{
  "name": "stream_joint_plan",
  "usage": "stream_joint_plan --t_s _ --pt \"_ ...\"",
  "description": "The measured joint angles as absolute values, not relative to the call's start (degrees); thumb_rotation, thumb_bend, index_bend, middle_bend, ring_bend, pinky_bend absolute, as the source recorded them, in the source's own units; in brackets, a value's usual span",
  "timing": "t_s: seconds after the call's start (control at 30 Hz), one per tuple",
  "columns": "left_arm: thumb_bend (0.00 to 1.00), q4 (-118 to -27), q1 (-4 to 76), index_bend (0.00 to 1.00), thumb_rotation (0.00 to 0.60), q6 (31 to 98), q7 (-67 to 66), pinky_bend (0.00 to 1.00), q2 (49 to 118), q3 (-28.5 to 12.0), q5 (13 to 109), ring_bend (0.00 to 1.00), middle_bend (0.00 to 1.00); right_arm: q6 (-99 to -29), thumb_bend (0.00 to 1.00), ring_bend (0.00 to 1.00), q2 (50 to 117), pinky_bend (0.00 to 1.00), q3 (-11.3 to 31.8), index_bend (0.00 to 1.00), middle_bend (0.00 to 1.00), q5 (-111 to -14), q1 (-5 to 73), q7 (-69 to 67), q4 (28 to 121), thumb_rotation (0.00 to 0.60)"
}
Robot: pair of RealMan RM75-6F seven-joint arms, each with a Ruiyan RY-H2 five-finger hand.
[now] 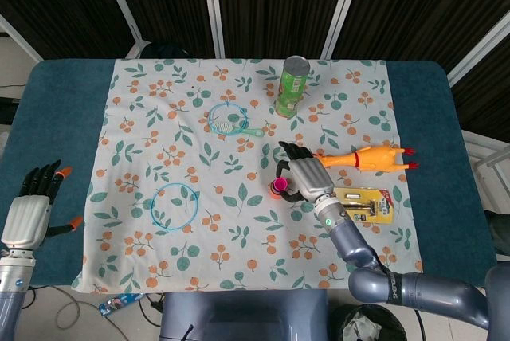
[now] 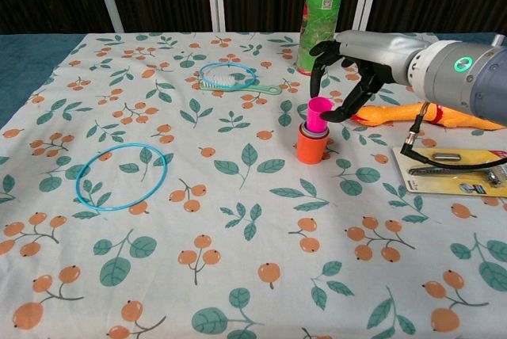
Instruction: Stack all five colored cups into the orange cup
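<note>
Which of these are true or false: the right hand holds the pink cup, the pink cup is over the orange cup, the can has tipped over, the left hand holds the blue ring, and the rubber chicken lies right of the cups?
1. The right hand holds the pink cup. True.
2. The pink cup sits over the orange cup. True; it looks partly lowered into the stack.
3. The can has tipped over. False; it stands upright at the far side of the cloth.
4. The left hand holds the blue ring. False; it holds nothing, and the ring lies flat on the cloth.
5. The rubber chicken lies right of the cups. True.
</note>
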State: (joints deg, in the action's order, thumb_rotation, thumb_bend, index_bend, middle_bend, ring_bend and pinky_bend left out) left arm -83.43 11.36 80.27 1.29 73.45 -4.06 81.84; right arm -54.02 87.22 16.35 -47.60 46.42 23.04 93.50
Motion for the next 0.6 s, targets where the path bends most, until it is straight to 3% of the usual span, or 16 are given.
stream_joint_plan --t_s 0.07,0.13,0.23,0.6 --pt "0.12 -83.5 11.3 0.13 0.6 80.3 1.2 0.0 73.5 -4.1 81.9 0.0 0.0 -54.0 0.38 0.0 87.3 0.11 16.0 0.36 0.0 -47.5 46.5 22.9 93.4 0.6" --pt "0.12 -83.5 11.3 0.13 0.6 80.3 1.1 0.0 73.5 -4.1 81.9 0.0 0.0 -53.8 0.36 0.0 87.3 0.11 15.6 0.16 0.0 -47.3 46.5 22.9 93.2 0.6" --pt "0.12 -83.6 11.3 0.13 0.6 80.2 1.0 0.0 73.4 -4.1 81.8 0.0 0.0 -53.2 0.34 0.0 87.0 0.11 15.0 0.03 0.0 -46.2 46.8 23.6 93.1 0.6" --pt "0.11 -85.1 10.5 0.12 0.6 80.5 -1.1 0.0 73.0 -4.9 79.7 0.0 0.0 -59.7 0.34 0.0 79.6 0.09 14.3 0.0 0.0 -50.6 44.0 23.8 100.5 0.6"
